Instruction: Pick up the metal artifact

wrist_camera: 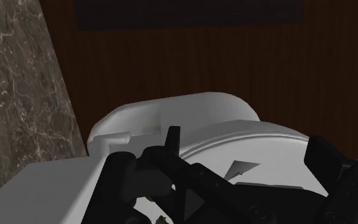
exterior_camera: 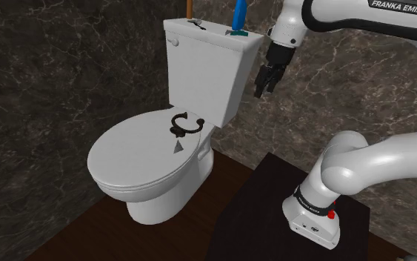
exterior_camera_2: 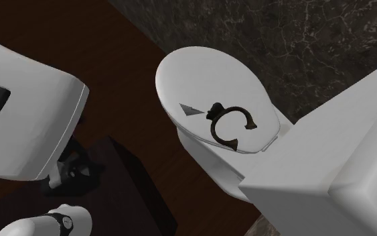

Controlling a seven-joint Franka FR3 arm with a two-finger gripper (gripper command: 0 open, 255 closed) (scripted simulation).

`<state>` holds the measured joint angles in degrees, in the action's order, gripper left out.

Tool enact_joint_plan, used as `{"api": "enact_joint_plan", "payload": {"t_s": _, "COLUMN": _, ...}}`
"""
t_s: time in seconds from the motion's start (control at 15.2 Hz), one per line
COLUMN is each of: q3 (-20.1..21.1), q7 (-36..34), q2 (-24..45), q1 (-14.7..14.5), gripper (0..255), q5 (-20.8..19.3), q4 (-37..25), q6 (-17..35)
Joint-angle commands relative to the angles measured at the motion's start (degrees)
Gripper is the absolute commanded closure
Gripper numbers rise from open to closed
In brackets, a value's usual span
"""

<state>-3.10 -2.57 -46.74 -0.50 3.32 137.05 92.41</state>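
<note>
We see the artifact (exterior_camera_2: 215, 119), a dark open ring with a knob on one side, lying flat on the closed white toilet lid (exterior_camera: 132, 159). In the shoulder view it sits at about 2 o'clock from the lid's middle, close to the tank (exterior_camera: 207, 70). A small grey triangle (exterior_camera: 177, 146) lies on the lid at roughly 6 o'clock from it, near but apart. In the second exterior view the triangle is at about 10 o'clock from the ring. The gripper (exterior_camera: 264, 90) hangs in the air beside the tank, at about 2 o'clock from the artifact in the shoulder view and well apart from it, fingers pointing down. In the wrist view we see its two black fingers (wrist_camera: 333, 168) standing apart with nothing between them. On the tank top we make out a blue object (exterior_camera: 238, 16) and a brown rod (exterior_camera: 190, 9). The dark stand (exterior_camera: 269, 196) rests on a dark wooden floor (exterior_camera: 125, 237) at about 4 o'clock from the toilet, and dark marbled walls (exterior_camera: 51, 74) rise behind it.
</note>
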Motion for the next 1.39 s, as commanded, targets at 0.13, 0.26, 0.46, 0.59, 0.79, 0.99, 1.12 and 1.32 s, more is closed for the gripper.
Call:
{"api": "enact_joint_plan", "payload": {"t_s": 0.13, "q3": 0.4, "q7": -0.5, "q2": 3.2, "q1": -0.1, "gripper": 0, "q5": 0.3, "q4": 0.7, "q6": 3.9}}
{"api": "enact_joint_plan", "payload": {"t_s": 0.26, "q3": 0.8, "q7": -1.0, "q2": 6.6, "q1": -0.2, "gripper": 0, "q5": 0.5, "q4": 1.0, "q6": 7.7}}
{"api": "enact_joint_plan", "payload": {"t_s": 0.46, "q3": 1.3, "q7": -1.7, "q2": 12.2, "q1": -0.3, "gripper": 0, "q5": 0.8, "q4": 0.8, "q6": 13.3}}
{"api": "enact_joint_plan", "payload": {"t_s": 0.59, "q3": 1.6, "q7": -2.1, "q2": 16.1, "q1": -0.4, "gripper": 0, "q5": 1.0, "q4": 0.3, "q6": 16.8}}
{"api": "enact_joint_plan", "payload": {"t_s": 0.79, "q3": 1.9, "q7": -2.8, "q2": 22.3, "q1": -0.5, "gripper": 0, "q5": 1.3, "q4": -1.1, "q6": 21.7}}
{"api": "enact_joint_plan", "payload": {"t_s": 0.99, "q3": 2.3, "q7": -3.5, "q2": 28.8, "q1": -0.5, "gripper": 0, "q5": 1.4, "q4": -3.2, "q6": 26.1}}
{"api": "enact_joint_plan", "payload": {"t_s": 1.12, "q3": 2.4, "q7": -3.9, "q2": 33.1, "q1": -0.6, "gripper": 0, "q5": 1.5, "q4": -5.0, "q6": 28.7}}
{"api": "enact_joint_plan", "payload": {"t_s": 1.32, "q3": 2.6, "q7": -4.6, "q2": 39.8, "q1": -0.6, "gripper": 0, "q5": 1.5, "q4": -8.3, "q6": 32.2}}
